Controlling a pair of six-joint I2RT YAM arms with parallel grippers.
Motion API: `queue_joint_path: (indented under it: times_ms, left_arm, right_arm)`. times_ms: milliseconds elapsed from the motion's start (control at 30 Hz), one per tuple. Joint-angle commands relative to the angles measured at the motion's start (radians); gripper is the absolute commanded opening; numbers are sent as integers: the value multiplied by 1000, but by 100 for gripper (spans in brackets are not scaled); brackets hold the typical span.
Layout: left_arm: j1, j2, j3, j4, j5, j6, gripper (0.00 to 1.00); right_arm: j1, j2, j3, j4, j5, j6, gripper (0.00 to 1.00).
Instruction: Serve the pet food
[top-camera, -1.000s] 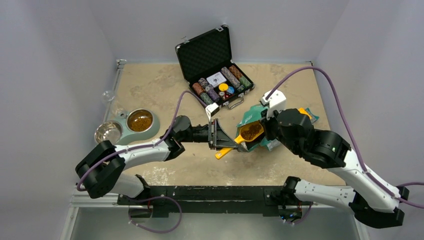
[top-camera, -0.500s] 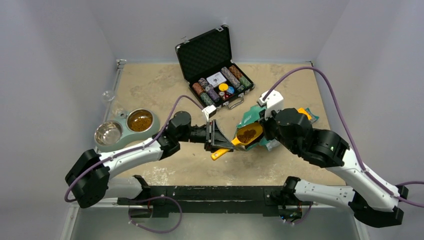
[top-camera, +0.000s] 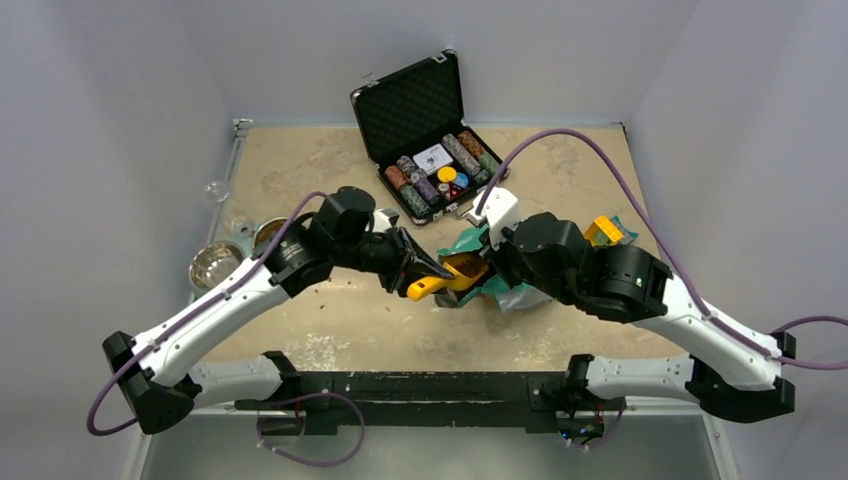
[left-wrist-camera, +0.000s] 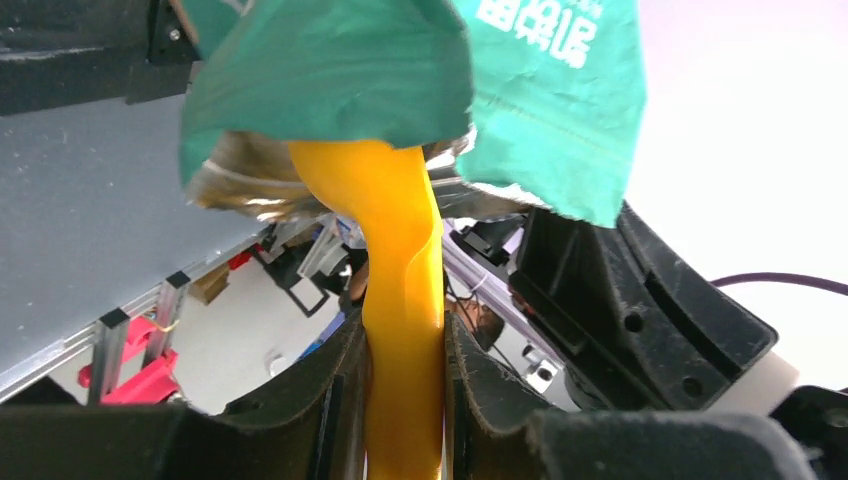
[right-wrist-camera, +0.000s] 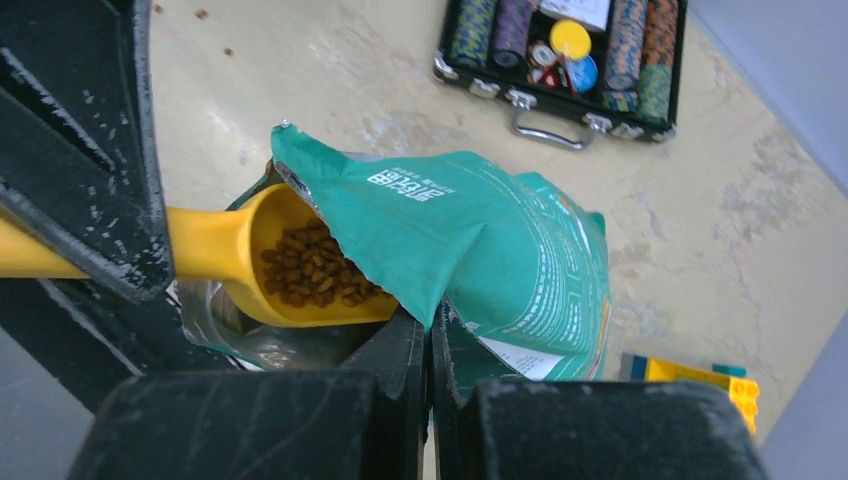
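Observation:
My left gripper (top-camera: 418, 277) is shut on the handle of a yellow scoop (top-camera: 452, 274); the handle sits tight between the fingers in the left wrist view (left-wrist-camera: 404, 300). The scoop's bowl holds brown kibble (right-wrist-camera: 310, 275) and lies in the mouth of the teal-green pouch (right-wrist-camera: 470, 240), partly under its flap. My right gripper (right-wrist-camera: 430, 350) is shut on the pouch's torn edge and holds the mouth up. The pouch (top-camera: 503, 290) hangs above the table, right of centre. In the left wrist view the pouch (left-wrist-camera: 340, 70) hangs over the scoop.
A double pet bowl stands at the left: its steel bowl (top-camera: 213, 265) is empty, and its kibble bowl (top-camera: 266, 232) is partly hidden by my left arm. An open black case of poker chips (top-camera: 432, 150) sits at the back. A yellow block (top-camera: 603, 230) lies right of the pouch.
Both grippers have shifted left with scoop and pouch. My left arm has risen and its wrist has turned. The loaded scoop now sits higher, under the pouch flap.

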Motion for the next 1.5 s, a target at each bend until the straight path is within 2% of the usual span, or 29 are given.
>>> queue_joint_path:
  times_ms: [0,67,233,367,467,533,600,633,667,867,1033,1200,1400,1467]
  left_arm:
    - [4,8,96,-193,-117,-122,0]
    - [0,59,134,-265,-113,-102,0]
    - [-8,156,113,-238,-141,-139,0]
    - [-14,361,103,-233,-140,-91,0]
    - [-16,524,67,-136,-123,-15,0]
    - [-16,591,43,-24,-113,48,0]
    - [-15,616,2,171,-89,116,0]
    - [-10,616,-8,200,-89,180,0]
    - [-7,604,-11,200,-106,239,0]
    - [4,445,-191,637,-60,520,0]
    - [5,367,-385,1049,92,451,0]
    - [21,352,-544,1417,133,325,0]
    - [34,347,-633,1643,148,230,0]
    - [34,329,-660,1655,154,211,0]
  right_arm:
    - [49,-35,162,253,-97,15,0]
    - [49,-40,155,260,-101,24,0]
    - [48,-115,49,274,-56,69,0]
    - [44,-170,-44,266,30,124,0]
    - [11,-183,-119,260,67,171,0]
    - [-5,-186,-147,255,77,194,0]
    - [-24,-192,-161,254,72,202,0]
    - [-35,-192,-162,245,75,206,0]
    - [-47,-191,-165,236,76,207,0]
    - [-97,-195,-178,211,62,200,0]
    - [-101,-172,-170,203,61,189,0]
    - [-103,-166,-158,195,85,175,0]
    - [-114,-191,-172,170,132,175,0]
    - [-118,-201,-178,162,146,180,0]
